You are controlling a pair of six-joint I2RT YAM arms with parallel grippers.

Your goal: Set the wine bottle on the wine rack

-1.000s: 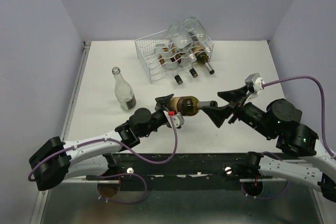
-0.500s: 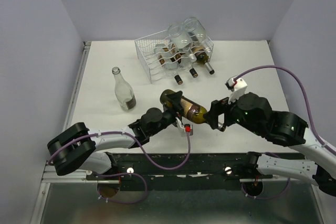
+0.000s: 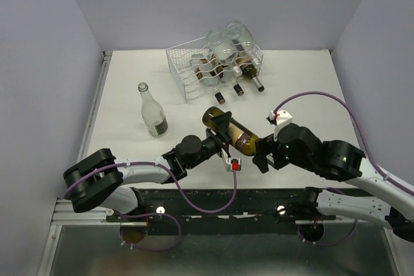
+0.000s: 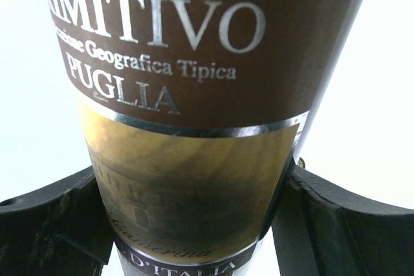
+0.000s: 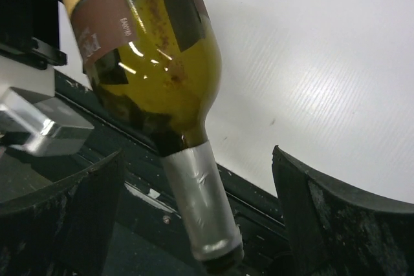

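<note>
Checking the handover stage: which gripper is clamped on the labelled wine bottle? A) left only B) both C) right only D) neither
A: the left gripper presses on both sides of the wine bottle at its label, while the right gripper stands wide open, with the bottle's neck between its fingers and a gap on each side.

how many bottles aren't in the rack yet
2: a clear bottle standing left of the wine rack, and the wine bottle held in the left claw. None look hidden.
</note>
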